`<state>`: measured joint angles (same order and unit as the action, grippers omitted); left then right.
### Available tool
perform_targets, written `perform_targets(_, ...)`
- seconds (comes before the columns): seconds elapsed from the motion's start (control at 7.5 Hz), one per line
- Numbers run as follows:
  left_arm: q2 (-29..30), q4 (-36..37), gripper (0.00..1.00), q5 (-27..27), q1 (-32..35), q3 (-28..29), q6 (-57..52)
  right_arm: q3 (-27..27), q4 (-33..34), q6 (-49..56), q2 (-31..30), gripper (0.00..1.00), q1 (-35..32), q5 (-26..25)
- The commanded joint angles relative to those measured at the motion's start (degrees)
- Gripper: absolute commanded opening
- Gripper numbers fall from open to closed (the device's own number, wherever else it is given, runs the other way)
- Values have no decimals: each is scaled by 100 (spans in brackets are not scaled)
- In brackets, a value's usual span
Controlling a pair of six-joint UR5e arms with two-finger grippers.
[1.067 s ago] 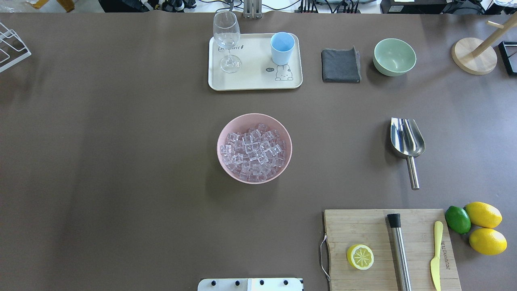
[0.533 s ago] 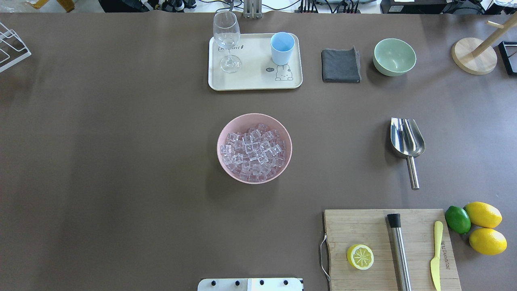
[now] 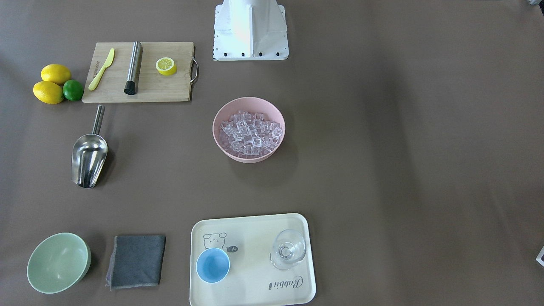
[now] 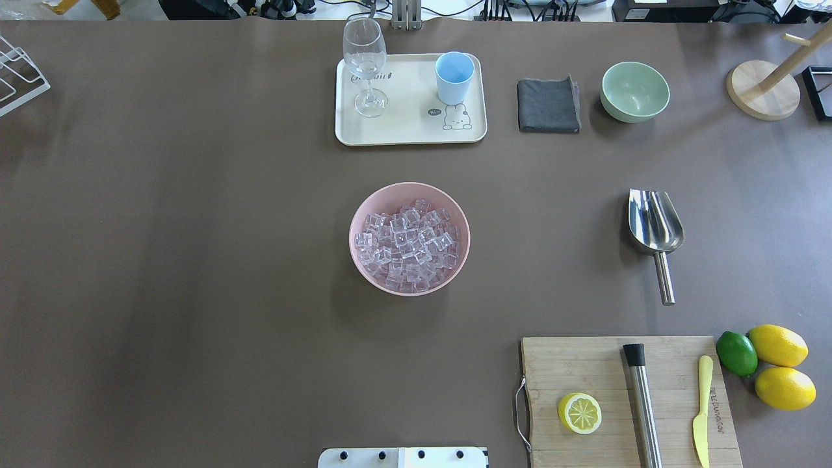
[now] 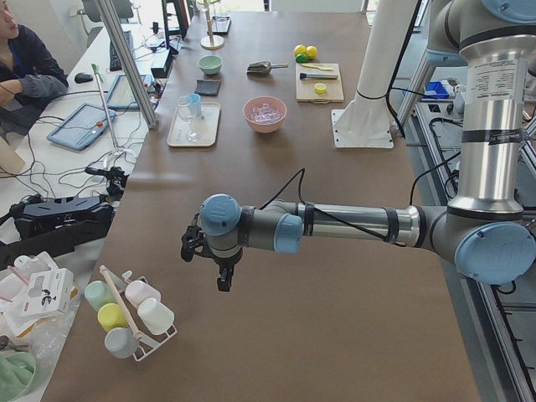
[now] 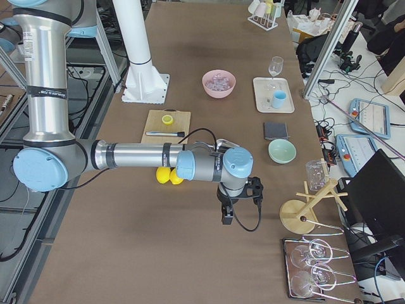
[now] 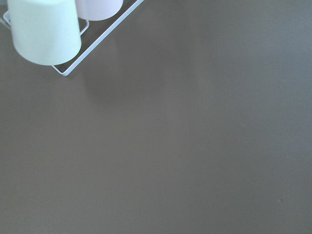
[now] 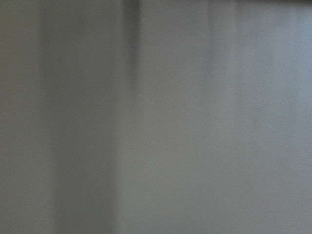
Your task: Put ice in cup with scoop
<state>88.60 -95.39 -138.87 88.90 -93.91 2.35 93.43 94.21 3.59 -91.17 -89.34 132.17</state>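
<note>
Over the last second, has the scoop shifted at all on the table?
No. In the overhead view the scoop lies where it was, its handle still pointing at the cutting board, same gap between them.

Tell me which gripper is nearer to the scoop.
Right. The right gripper hangs over the right end of the table, past the lemons, on the same side as the scoop. The left gripper hangs at the opposite end, by the cup rack.

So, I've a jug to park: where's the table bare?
Bare: the robot's left of the round pink bowl and cream rectangular tray, plus the strip between them. Crowded: the right, by the shiny steel scoop and wooden cutting board.
</note>
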Motion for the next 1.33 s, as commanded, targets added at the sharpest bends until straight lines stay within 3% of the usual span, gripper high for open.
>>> perform_targets(0.0,17,-32,98,-218,-205,-381,-6,61,-968,-1312,143,100,1019,10)
perform_targets(0.13,60,-102,98,-446,-380,-495,-6,105,-1366,-2152,143,100,1355,63)
perform_targets(0.27,69,-624,98,-509,-704,-583,-15,297,-1605,-2909,143,100,1671,168)
perform_targets(0.53,104,-2136,98,-431,-1852,-506,11,884,-1625,-4561,126,100,2540,213)
perform_targets(0.93,954,-2300,98,-439,-2744,-531,2,1081,-2193,-6672,239,100,3632,47)
perform_targets(1.2,1464,-2308,98,-405,-3577,-532,11,1081,-2170,-7161,416,100,4177,-286)
